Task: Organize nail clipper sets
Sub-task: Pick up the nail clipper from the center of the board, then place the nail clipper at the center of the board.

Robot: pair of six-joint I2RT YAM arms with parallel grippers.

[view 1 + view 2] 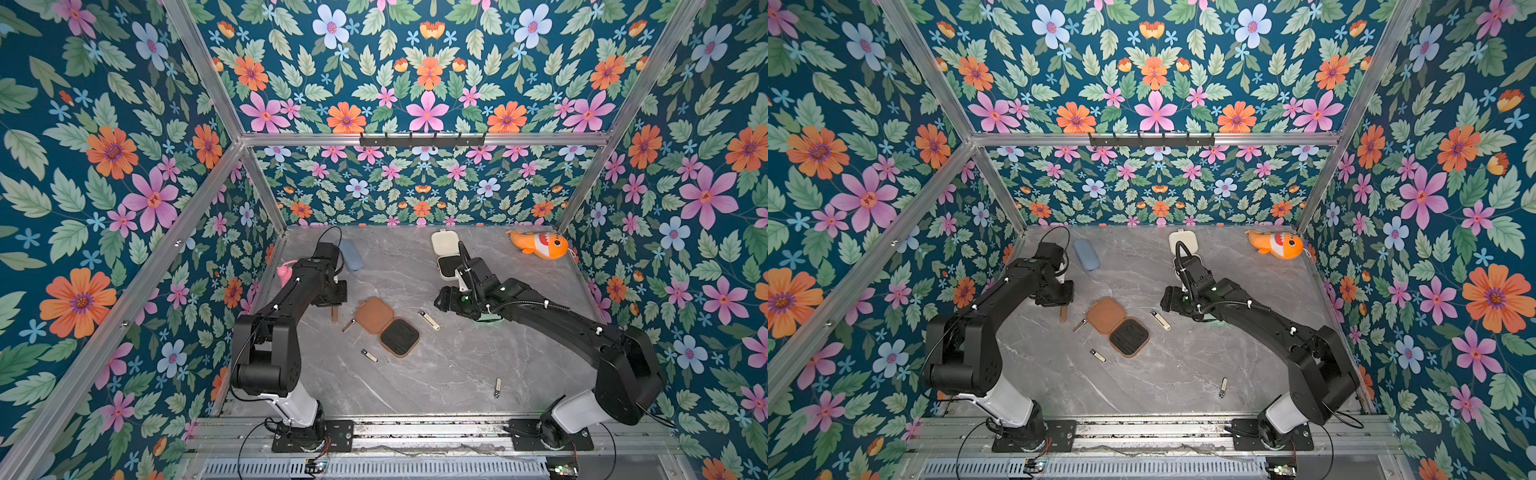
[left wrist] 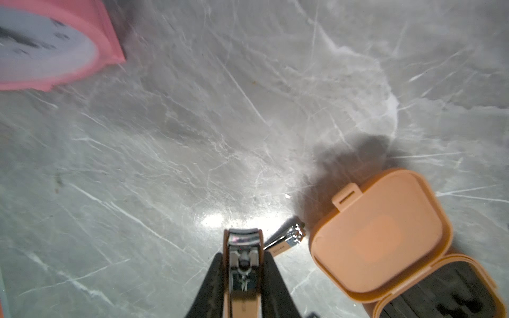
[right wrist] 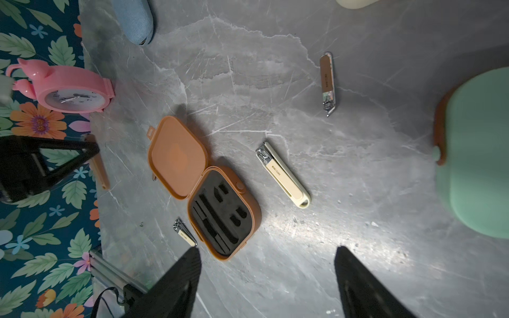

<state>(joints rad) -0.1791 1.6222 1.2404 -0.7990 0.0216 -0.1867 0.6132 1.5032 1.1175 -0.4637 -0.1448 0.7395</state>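
The brown case [image 1: 386, 326] lies open mid-table, with its black insert [image 3: 220, 217] bare. My left gripper [image 2: 243, 257] is shut on a brown nail clipper [image 2: 243, 247] just left of the lid, and the clipper [image 1: 334, 314] hangs below the fingers in a top view. A small clipper [image 2: 286, 239] lies against the lid. Right of the case lies a cream clipper [image 3: 283, 174], a small one [image 3: 185, 232] lies in front of it, and another [image 1: 497, 387] is at the front right. My right gripper [image 3: 268, 250] is open over bare table. The mint case [image 3: 479, 154] is beside it. The cream case [image 1: 445, 253] stands open behind.
A blue pouch [image 1: 351, 254] lies at the back left and a pink alarm clock [image 1: 286, 270] stands by the left wall. An orange fish plush [image 1: 540, 245] sits in the back right corner. Flowered walls and aluminium posts enclose the table [image 1: 436, 374].
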